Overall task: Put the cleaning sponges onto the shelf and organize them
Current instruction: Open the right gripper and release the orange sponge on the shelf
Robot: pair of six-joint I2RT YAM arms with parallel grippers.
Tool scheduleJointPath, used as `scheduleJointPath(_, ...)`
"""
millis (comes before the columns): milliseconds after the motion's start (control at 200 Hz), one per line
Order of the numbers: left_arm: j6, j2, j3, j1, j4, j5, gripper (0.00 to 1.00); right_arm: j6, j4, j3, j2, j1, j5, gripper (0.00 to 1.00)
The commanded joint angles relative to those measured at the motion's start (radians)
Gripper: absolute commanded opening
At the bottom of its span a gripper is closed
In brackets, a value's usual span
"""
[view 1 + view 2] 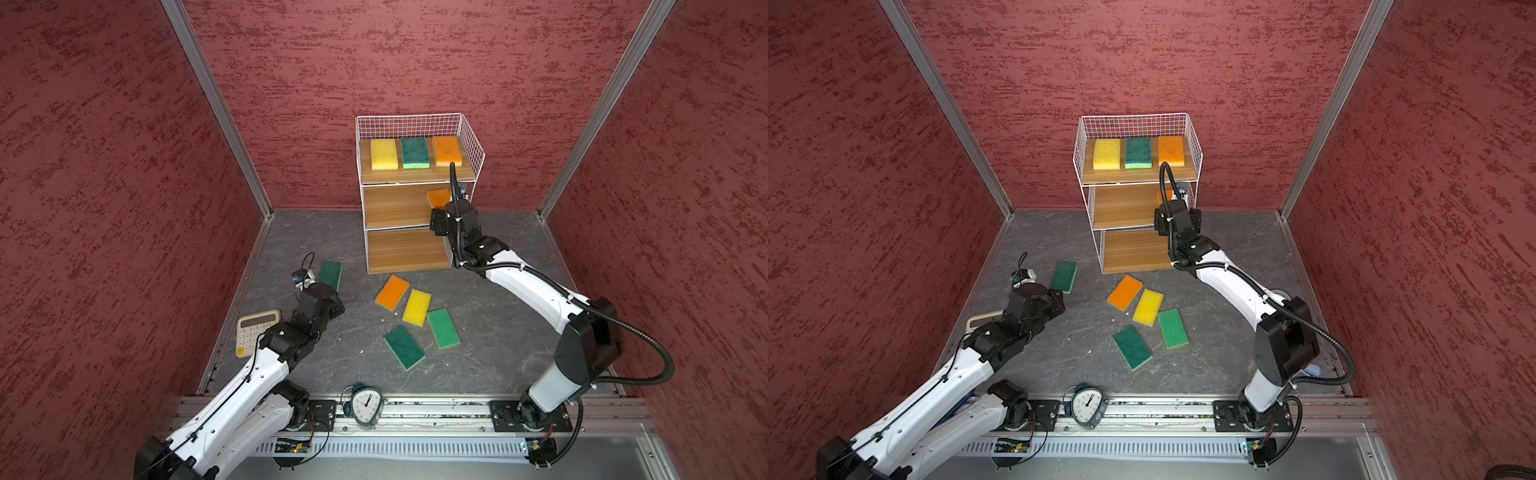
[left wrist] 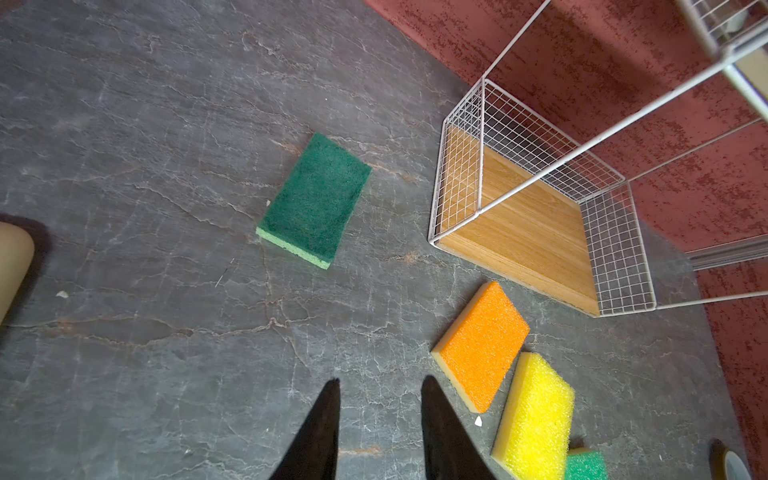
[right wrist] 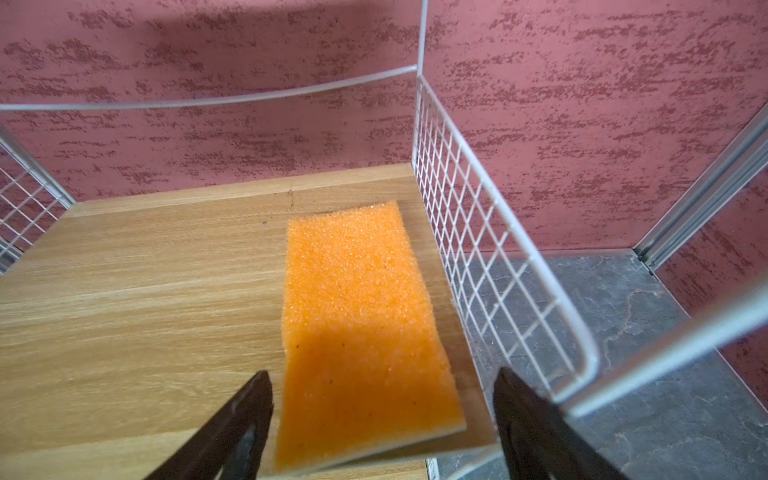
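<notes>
I'm hovering the right gripper (image 3: 382,372), jaws spread wide either side of the orange sponge (image 3: 357,299). It's lying flat on the shelf's (image 3: 124,291) middle board, against the wire side, leaving room for more. Left gripper (image 2: 380,382) is idling, jaws slightly apart, empty.

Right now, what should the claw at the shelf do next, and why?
Probably pull the right claw straight back out of the shelf. Its jaws stand open on either side of the orange sponge, which lies on the middle board, so it looks released.
</notes>
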Motion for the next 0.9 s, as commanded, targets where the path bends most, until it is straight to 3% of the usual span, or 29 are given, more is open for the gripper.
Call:
scheduleJointPath(0, -0.016, -0.031, -0.006, -0.005, -0.031, -0.003, 0.35, 0.006, 0.000, -0.003, -0.077, -0.001, -0.033, 0.87)
scheduleJointPath(266, -0.024, -0.103, -0.001, -0.013, -0.102, -0.027, 0.35, 0.059, -0.058, -0.017, -0.153, -0.002, -0.105, 0.90)
scheduleJointPath(481, -0.041, -0.150, -0.005, -0.029, -0.135, -0.039, 0.35, 0.124, -0.100, -0.081, -0.241, -0.002, -0.173, 0.81)
scheduleJointPath(641, -0.041, -0.147, -0.002, -0.047, -0.132, -0.046, 0.34, 0.179, -0.121, -0.130, -0.278, -0.002, -0.241, 0.63)
scheduleJointPath(892, -0.037, -0.129, 0.007, -0.055, -0.118, -0.048, 0.35, 0.219, -0.106, -0.140, -0.277, -0.017, -0.428, 0.19)
